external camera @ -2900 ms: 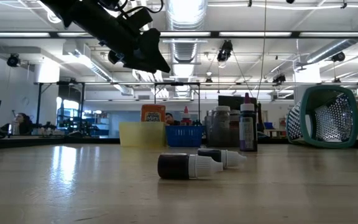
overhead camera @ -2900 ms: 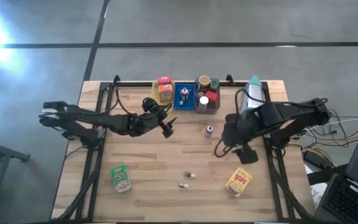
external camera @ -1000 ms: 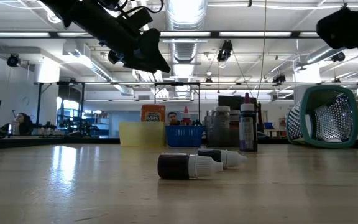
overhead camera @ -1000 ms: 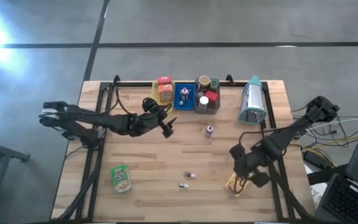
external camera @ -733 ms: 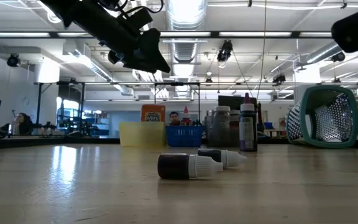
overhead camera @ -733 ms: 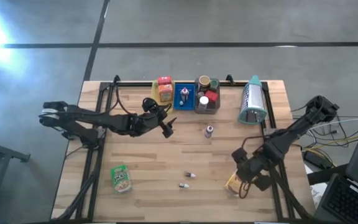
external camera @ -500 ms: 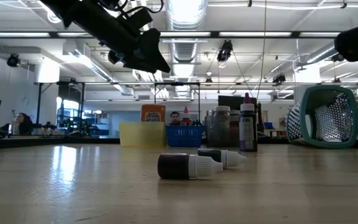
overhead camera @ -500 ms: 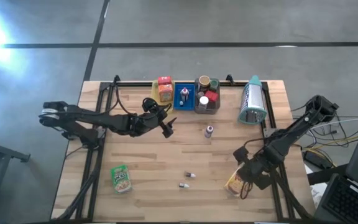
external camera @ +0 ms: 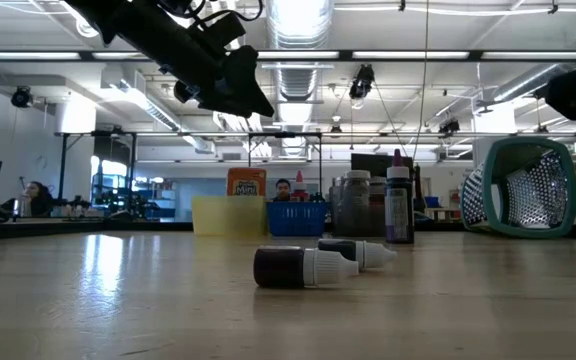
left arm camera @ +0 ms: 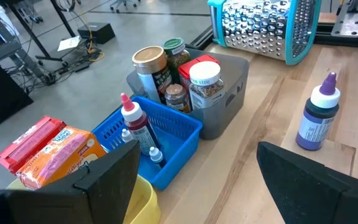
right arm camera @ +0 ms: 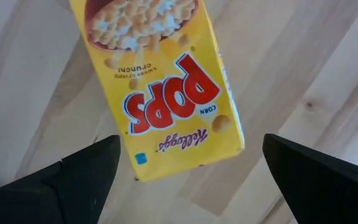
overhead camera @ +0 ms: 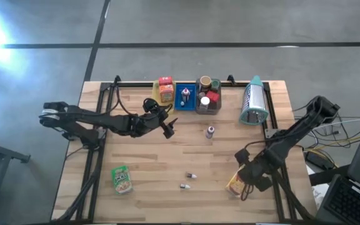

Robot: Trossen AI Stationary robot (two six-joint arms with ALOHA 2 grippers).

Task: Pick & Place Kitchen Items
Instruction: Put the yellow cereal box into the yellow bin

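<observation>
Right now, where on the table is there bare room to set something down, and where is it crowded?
Bare wood lies between the green snack pouch and the two small vials, and between the left gripper and the purple-capped bottle. The back edge is crowded: yellow tray, blue tray, grey tray and grater. The right gripper hangs open over the Corn Pops box.

A teal grater (overhead camera: pixel 253 102) lies beside grey (overhead camera: pixel 209 106), blue (overhead camera: pixel 184 98) and yellow trays (overhead camera: pixel 157 95).

The yellow cereal box (right arm camera: pixel 166 93) reads "Kellogg's CORN POPS"; the orange box (external camera: pixel 247 182) behind seems to say "Minis", too small to confirm.
</observation>
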